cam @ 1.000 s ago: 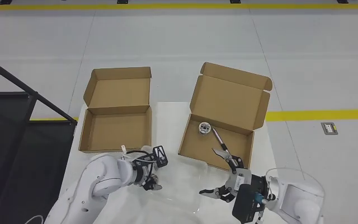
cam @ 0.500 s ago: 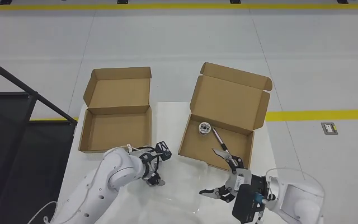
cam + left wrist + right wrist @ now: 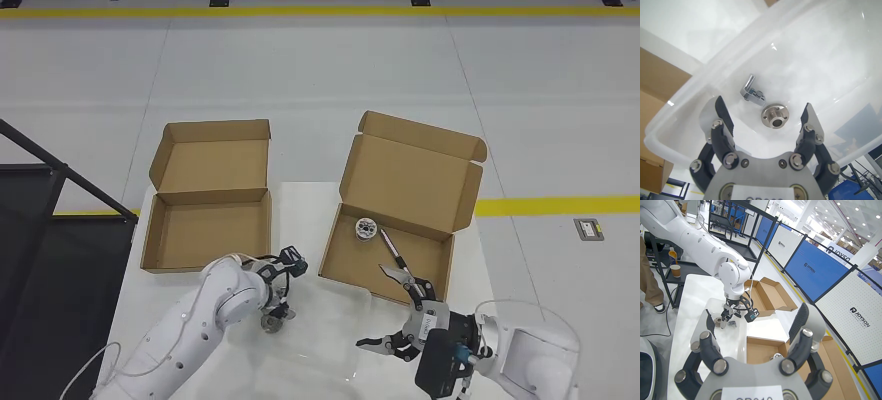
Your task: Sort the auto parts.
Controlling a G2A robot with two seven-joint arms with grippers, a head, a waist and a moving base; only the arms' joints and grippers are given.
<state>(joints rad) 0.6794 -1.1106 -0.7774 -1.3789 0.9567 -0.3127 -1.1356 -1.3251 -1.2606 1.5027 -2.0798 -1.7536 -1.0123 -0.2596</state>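
Well, the sorting is only partly done, I think; the left box (image 3: pixel 205 235) has no part in it that I can see; next to it, nearer the robot, the left gripper (image 3: pixel 763 106) is spread wide and hangs low in a white tray (image 3: pixel 819 66), with one finger on each side of a round metal part (image 3: pixel 775 118); it holds nothing; a bent metal piece (image 3: pixel 753 92) lies just beside the round one, nearly touching it; these two are left to sort, by my guess; the right box (image 3: pixel 345 262) holds a small round part (image 3: pixel 364 228) and a long thin part (image 3: pixel 392 252) just beside it; the right gripper (image 3: pixel 756 313) is wide open too, holds nothing, and sits over the table near the front edge of that box.
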